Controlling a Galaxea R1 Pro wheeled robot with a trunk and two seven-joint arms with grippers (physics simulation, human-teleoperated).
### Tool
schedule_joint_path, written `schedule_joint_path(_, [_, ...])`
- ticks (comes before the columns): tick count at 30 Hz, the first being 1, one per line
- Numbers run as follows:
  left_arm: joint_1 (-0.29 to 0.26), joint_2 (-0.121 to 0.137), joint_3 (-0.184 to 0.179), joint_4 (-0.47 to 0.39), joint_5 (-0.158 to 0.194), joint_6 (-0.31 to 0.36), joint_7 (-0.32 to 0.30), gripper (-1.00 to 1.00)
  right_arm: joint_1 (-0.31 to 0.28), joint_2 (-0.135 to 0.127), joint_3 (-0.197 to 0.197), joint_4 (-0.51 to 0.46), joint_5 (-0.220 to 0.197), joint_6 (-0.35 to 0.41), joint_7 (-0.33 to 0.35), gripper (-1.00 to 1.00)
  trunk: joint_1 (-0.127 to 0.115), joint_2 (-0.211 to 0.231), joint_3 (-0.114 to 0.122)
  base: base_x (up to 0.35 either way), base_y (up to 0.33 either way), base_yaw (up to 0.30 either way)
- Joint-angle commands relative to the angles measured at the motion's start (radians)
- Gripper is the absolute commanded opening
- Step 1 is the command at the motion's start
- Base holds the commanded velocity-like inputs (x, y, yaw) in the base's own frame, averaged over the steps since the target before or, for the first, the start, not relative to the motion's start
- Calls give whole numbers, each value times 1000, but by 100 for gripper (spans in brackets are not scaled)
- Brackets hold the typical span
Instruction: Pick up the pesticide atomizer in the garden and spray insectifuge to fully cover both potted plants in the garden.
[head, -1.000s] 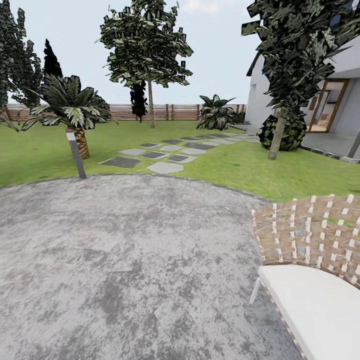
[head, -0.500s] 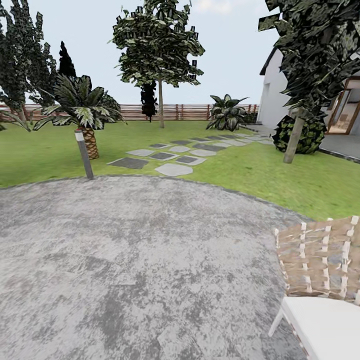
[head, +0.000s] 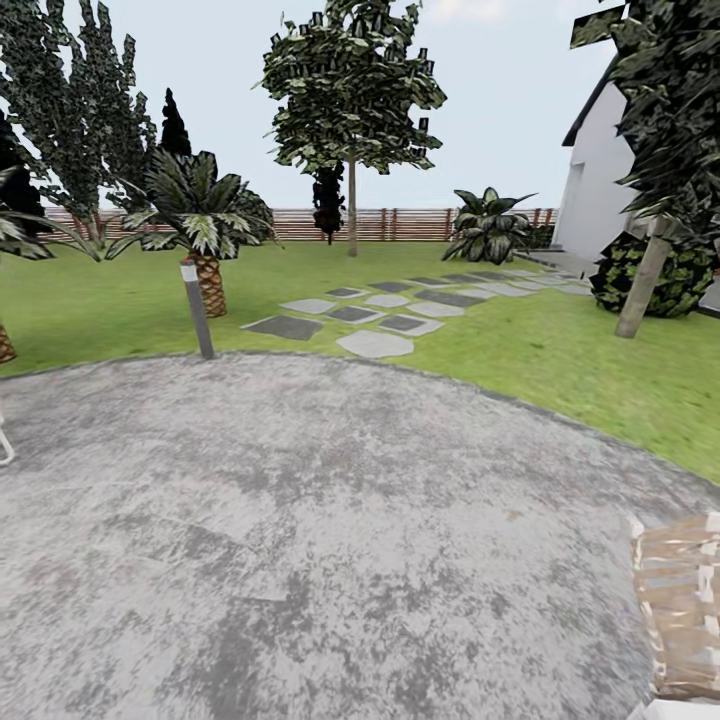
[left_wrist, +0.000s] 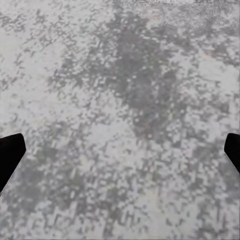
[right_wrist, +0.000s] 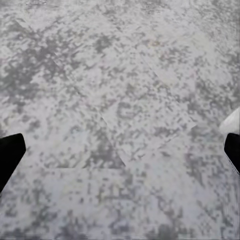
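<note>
I face the garden: a round mottled grey patio (head: 300, 520) with green lawn (head: 100, 310) beyond it and a brown slat fence (head: 300, 224) at the back. The pesticide atomizer and the two small potted plants are out of view. In the left wrist view my left gripper (left_wrist: 120, 155) hangs open over bare paving, its black fingertips (left_wrist: 9, 152) far apart. My right gripper (right_wrist: 120, 155) is open too, above the same grey paving, holding nothing.
A grey bollard lamp (head: 198, 310) stands at the patio's far edge, before a scaly-trunked palm (head: 205, 270). Stepping stones (head: 375, 344) cross the lawn toward a white house (head: 600, 200). A woven chair (head: 685, 600) sits at the lower right. A slanted tree trunk (head: 640, 290) stands at the right.
The whole head view has swung to the left: the woven chair has slid almost out at the lower right, and more trees show at the left. Nothing in the garden itself moved.
</note>
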Motion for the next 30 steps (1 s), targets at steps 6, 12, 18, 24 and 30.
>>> schedule_joint_path(6, [-1, 0, 2, 1, 1, -3, 0, 100, 0, 0, -1, 1, 0, -2, 0, 100, 0, 0, -1, 339, 0, 2])
schedule_joint_path(12, [-1, 0, 2, 1, 1, -3, 0, 100, 0, 0, -1, 1, 0, -2, 0, 100, 0, 0, -1, 339, 0, 0])
schedule_joint_path(18, [-1, 0, 2, 1, 1, -3, 0, 100, 0, 0, -1, 1, 0, -2, 0, 100, 0, 0, -1, 339, 0, 0])
schedule_joint_path(24, [-1, 0, 2, 1, 1, -3, 0, 100, 0, -1, -1, 1, 0, -2, 0, 100, 0, 0, -1, 339, 0, 0])
schedule_joint_path(30, [-1, 1, 2, 1, 1, -3, 0, 100, 0, 0, -1, 1, 0, -2, 0, 100, 0, 0, -1, 339, 0, 0])
